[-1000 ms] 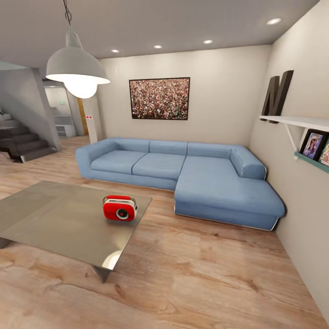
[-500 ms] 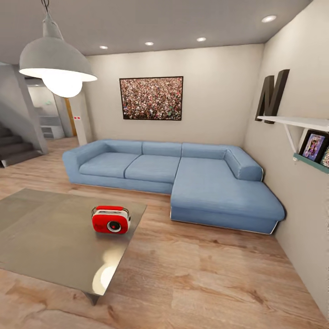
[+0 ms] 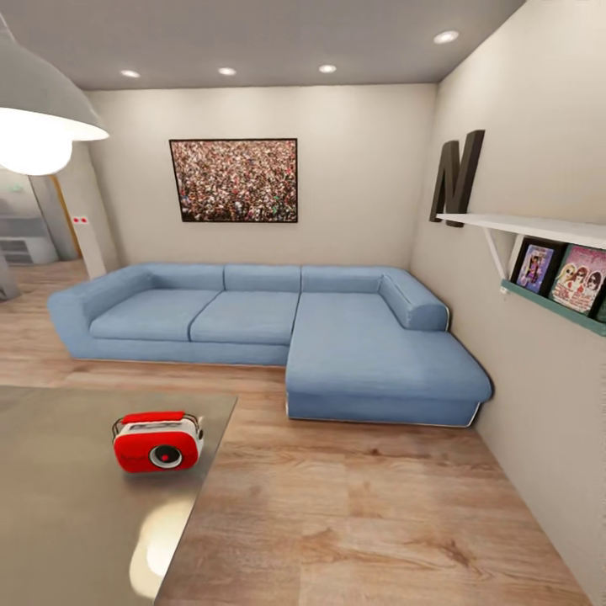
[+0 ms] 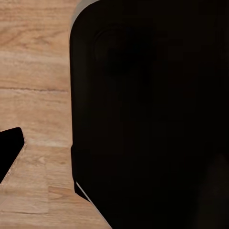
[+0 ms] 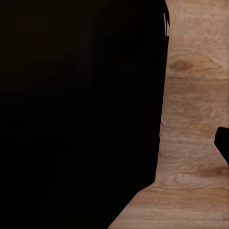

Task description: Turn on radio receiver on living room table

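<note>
Head view looks across the living room: the red radio receiver (image 3: 158,442) stands upright on the grey-taupe table (image 3: 59,522), close to that top's far right corner, its round dial facing the camera and its thin handle arching over its top. A pale glossy reflection lies on the table surface near its right edge, nearer the camera than the radio. Beyond the table, over light wood plank floor (image 3: 362,522), a blue sectional sofa (image 3: 269,337) runs along the far wall and turns toward the camera on its right side. A large crowd picture (image 3: 234,180) hangs on the wall above the sofa, and a white dome lamp (image 3: 38,109) hangs lit at the upper left. On the right wall a white shelf (image 3: 539,227) carries a dark letter N (image 3: 457,175), with framed pictures (image 3: 560,273) on a teal ledge below it. Recessed ceiling lights glow above. Left wrist view shows a large black body close to the lens with plank floor beside it and a small dark shape at one edge; whether the left gripper's fingers are apart or together cannot be told. Right wrist view shows much the same, a black mass against plank floor with a small dark shape at the edge, and the right gripper's state likewise cannot be told.
</note>
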Motion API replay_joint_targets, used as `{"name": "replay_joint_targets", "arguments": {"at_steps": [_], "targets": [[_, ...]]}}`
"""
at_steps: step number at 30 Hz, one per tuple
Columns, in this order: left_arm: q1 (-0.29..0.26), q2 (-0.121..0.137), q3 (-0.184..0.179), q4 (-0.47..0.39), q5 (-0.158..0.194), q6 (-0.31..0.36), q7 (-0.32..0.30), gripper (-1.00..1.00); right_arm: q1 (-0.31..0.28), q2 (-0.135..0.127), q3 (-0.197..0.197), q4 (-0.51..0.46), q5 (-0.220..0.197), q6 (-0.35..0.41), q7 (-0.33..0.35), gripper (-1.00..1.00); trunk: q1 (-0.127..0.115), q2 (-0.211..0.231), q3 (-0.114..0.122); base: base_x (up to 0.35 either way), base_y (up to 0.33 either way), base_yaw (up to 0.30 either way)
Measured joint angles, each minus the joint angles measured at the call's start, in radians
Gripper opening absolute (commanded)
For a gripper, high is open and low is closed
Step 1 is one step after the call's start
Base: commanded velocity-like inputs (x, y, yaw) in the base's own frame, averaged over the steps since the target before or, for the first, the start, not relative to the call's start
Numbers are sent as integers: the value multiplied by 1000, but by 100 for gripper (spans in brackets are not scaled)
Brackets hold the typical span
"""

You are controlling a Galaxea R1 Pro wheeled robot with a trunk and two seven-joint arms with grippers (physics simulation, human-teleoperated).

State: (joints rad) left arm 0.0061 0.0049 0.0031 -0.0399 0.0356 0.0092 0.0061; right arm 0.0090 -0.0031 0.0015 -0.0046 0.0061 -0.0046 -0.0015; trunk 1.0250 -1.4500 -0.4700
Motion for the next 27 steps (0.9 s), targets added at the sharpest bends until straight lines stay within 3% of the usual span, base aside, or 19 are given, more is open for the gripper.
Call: {"name": "replay_joint_targets", "arguments": {"at_steps": [17, 27], "targets": [[0, 0, 0, 0, 0, 0, 0, 100, 0, 0, 0, 0, 0, 0, 0, 100, 0, 0, 0, 321, 81, -275], [0, 0, 0, 0, 0, 0, 0, 100, 0, 0, 1, 0, -1, 0, 0, 100, 0, 0, 0, 321, 80, -24]]}}
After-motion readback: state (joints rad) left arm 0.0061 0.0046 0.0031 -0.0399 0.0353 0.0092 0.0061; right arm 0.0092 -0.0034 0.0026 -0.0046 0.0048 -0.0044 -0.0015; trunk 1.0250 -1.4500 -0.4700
